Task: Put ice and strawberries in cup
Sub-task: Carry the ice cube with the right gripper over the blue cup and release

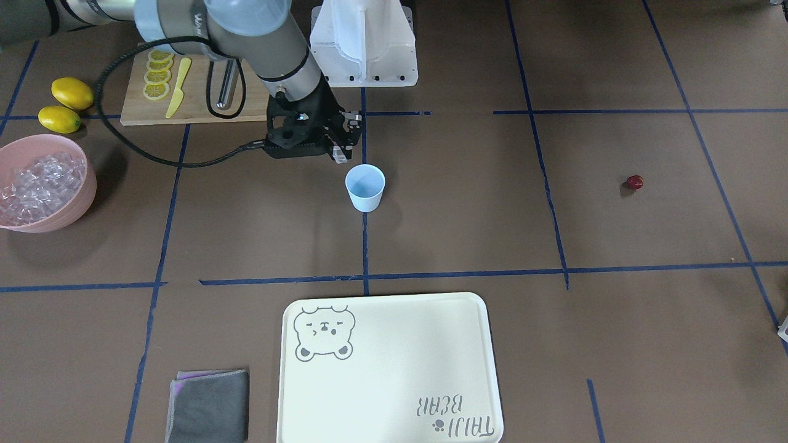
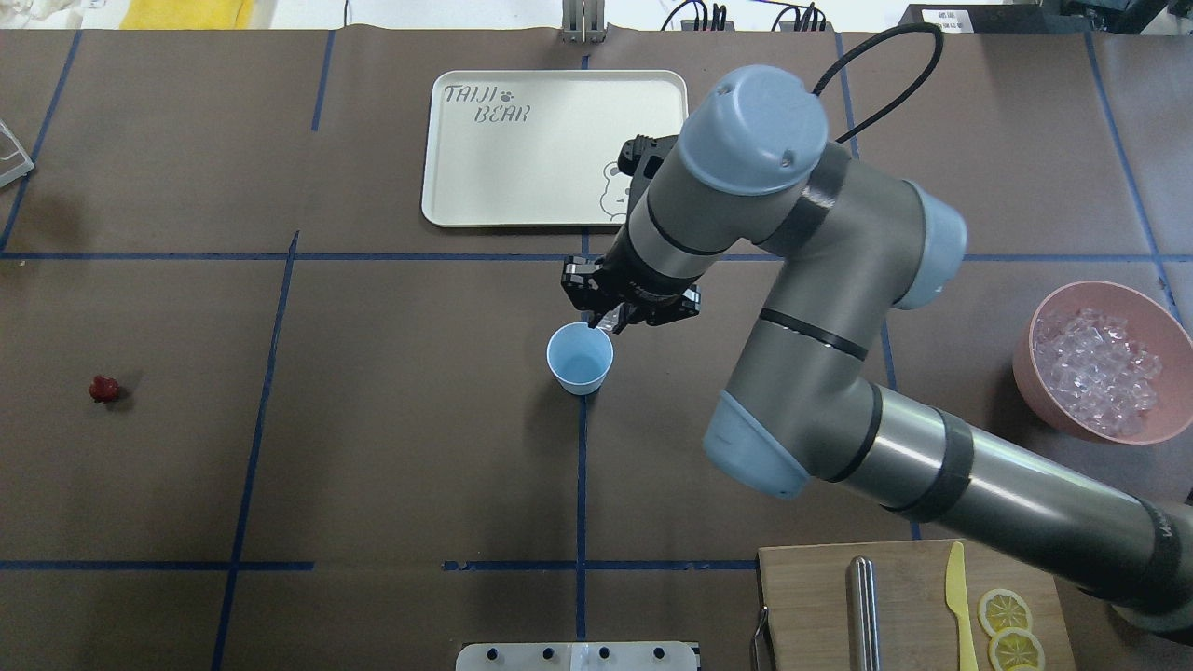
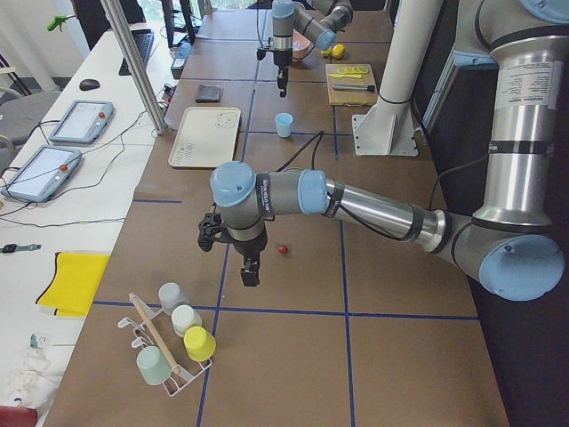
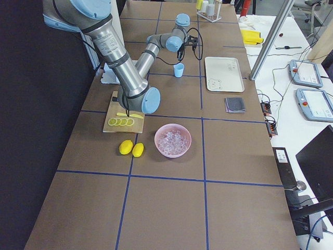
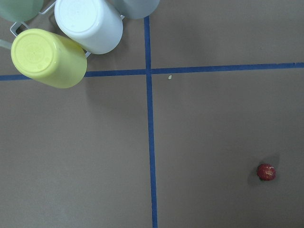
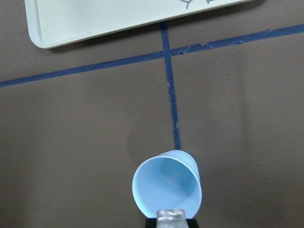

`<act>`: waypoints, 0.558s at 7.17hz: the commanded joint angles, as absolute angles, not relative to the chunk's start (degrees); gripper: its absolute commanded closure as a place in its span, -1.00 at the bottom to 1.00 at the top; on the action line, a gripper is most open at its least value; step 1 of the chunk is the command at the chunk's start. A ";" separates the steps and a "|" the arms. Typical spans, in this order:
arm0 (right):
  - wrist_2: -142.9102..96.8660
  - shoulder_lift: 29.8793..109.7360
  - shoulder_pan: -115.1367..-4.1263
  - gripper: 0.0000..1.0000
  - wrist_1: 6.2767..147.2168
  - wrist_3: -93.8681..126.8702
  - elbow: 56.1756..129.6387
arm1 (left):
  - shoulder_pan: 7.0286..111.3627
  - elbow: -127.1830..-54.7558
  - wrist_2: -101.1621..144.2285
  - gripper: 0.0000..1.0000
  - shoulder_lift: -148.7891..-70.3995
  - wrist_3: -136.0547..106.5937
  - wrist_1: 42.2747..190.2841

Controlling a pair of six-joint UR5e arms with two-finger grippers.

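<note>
The pale blue cup (image 1: 365, 187) stands upright and empty at the table's middle; it also shows in the overhead view (image 2: 580, 359) and the right wrist view (image 6: 166, 185). My right gripper (image 1: 340, 149) hangs just above the cup's rim on the robot's side, shut on a clear ice cube (image 6: 171, 216). Several more ice cubes (image 2: 1100, 368) fill the pink bowl (image 2: 1036, 373). The dark red strawberry (image 2: 103, 389) lies alone on the table, far from the cup, and shows in the left wrist view (image 5: 266, 172). My left gripper (image 3: 250, 272) hovers near the strawberry; I cannot tell whether it is open.
A cream tray (image 2: 447, 200) lies beyond the cup, with a grey cloth (image 1: 209, 406) beside it. A wooden board (image 1: 197, 111) carries lemon slices, a yellow knife and a metal tool, with two lemons (image 1: 68, 104) next to it. A rack of upturned cups (image 5: 66, 42) stands near my left gripper.
</note>
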State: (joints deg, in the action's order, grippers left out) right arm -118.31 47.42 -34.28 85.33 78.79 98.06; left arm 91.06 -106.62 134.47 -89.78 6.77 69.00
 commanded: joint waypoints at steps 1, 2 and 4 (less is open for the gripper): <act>-115.06 43.95 -32.35 1.00 82.71 80.59 91.68 | 91.05 -108.10 134.47 -1.00 -88.77 6.77 68.99; -114.79 44.12 -31.65 0.94 82.71 80.51 90.97 | 91.05 -108.54 134.56 -1.00 -88.42 6.77 68.99; -114.26 44.64 -31.03 0.48 82.71 79.98 90.44 | 91.05 -108.54 134.47 -1.00 -88.50 6.68 68.99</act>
